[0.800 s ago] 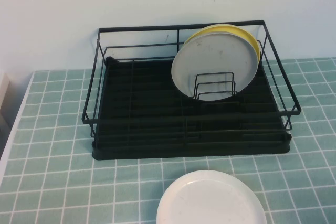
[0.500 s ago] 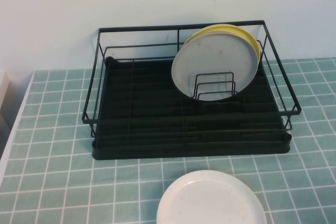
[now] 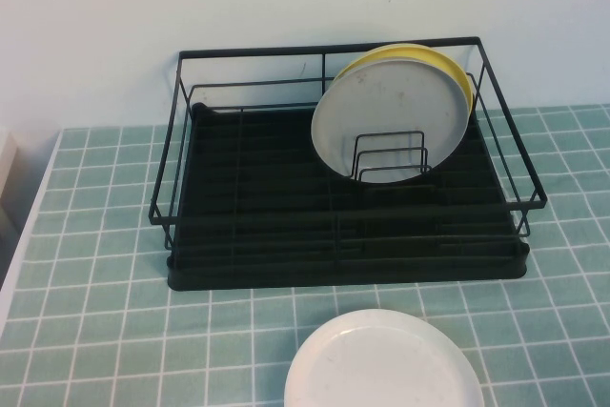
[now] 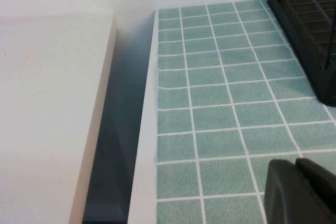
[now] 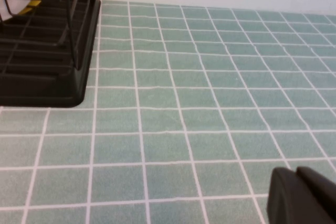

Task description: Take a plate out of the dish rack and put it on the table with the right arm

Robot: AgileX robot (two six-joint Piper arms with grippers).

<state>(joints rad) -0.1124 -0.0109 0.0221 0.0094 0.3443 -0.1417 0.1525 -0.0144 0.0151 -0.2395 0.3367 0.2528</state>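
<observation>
The pale grey plate point(image 3: 389, 119) stands on edge in the right half of the black dish rack point(image 3: 257, 207), leaning against a yellow plate point(image 3: 456, 69) behind it and held by wire dividers point(image 3: 389, 154). The rack stands on the teal tiled table point(image 3: 95, 235). Neither arm shows in the high view. My left gripper point(image 4: 297, 167) is shut and empty over the tiles near the table's left edge. My right gripper point(image 5: 295, 176) is shut and empty over the tiles to the right of the rack point(image 5: 47, 61).
A bright white plate point(image 3: 383, 361) lies flat on the table in front of the rack, at the near edge. A white surface point(image 4: 47, 114) lies beyond a gap at the table's left edge point(image 4: 147, 129). A wall stands behind the rack.
</observation>
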